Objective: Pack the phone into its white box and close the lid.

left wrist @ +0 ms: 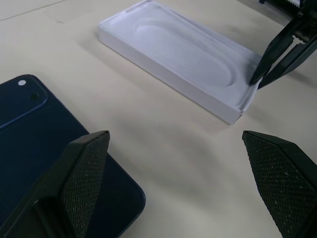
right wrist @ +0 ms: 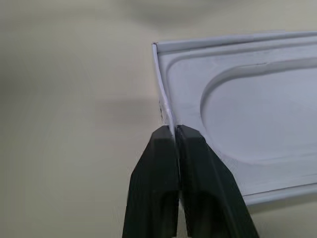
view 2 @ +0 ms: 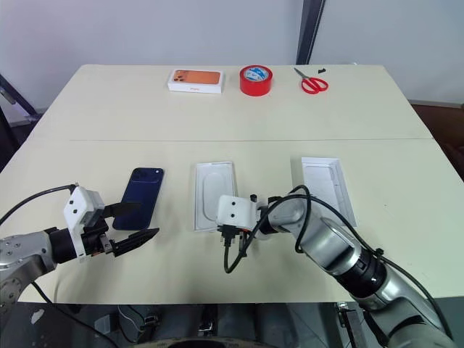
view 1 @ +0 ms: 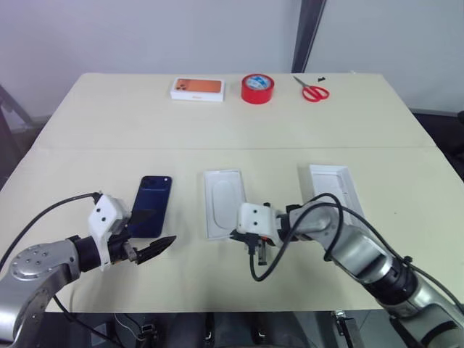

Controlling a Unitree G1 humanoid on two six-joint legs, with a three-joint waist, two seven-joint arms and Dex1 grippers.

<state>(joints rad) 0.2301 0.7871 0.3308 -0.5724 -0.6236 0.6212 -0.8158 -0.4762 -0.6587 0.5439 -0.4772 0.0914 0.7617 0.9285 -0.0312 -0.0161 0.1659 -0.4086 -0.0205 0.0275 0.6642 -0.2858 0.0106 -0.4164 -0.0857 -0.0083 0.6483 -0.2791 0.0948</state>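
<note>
The right gripper [right wrist: 174, 133] pinches the rim of the white recessed tray [view 1: 223, 203]; the left gripper [view 1: 148, 233] gapes wide beside the phone [view 1: 151, 204].

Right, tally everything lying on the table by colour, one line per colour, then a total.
White: 3 - tray with the oval recess, long tray, box picturing an orange phone
Red: 2 - tape roll, scissors
Dark blue: 1 - phone
Black: 1 - small piece by the scissors
Total: 7
</note>
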